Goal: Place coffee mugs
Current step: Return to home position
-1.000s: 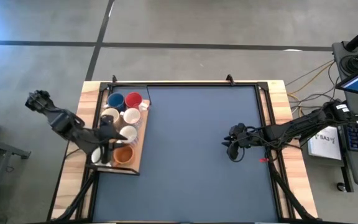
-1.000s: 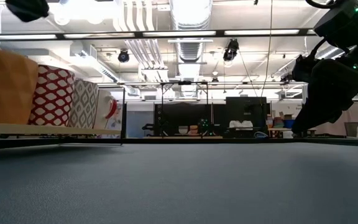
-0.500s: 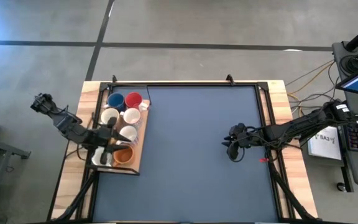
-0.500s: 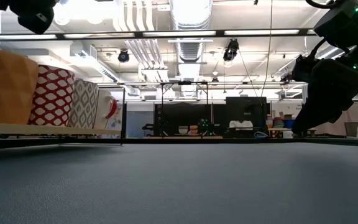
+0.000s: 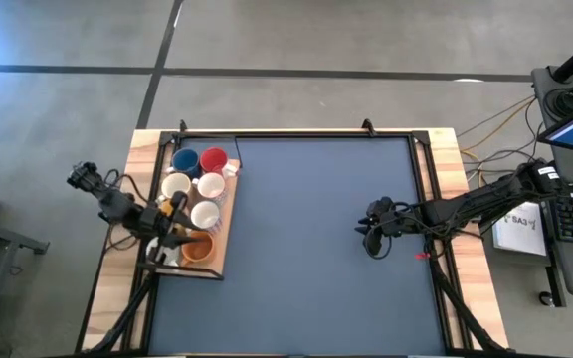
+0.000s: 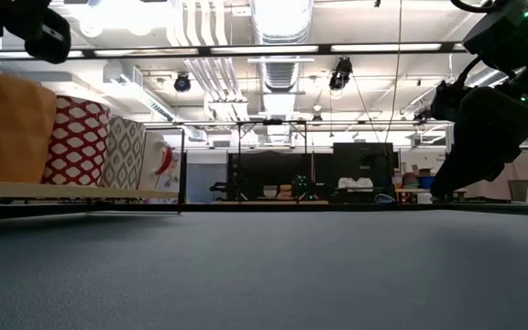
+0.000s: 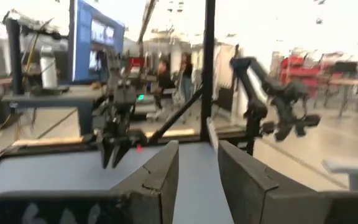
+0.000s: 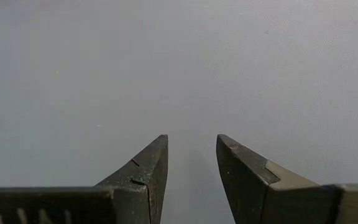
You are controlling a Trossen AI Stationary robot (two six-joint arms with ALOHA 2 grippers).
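the mugs (image 5: 205,213) sit on the shelf (image 5: 207,270) at the left of the high frame. my left gripper (image 5: 174,231) hangs over its lower end, parted, holding nothing. i'd lift clear of the rims before swinging home. right gripper (image 5: 373,239), parted and empty too, waits right of centre.

A wooden shelf (image 5: 229,234) lies at the table's (image 5: 316,249) left edge, near the far corner; coffee mugs (image 5: 205,213) fill it.
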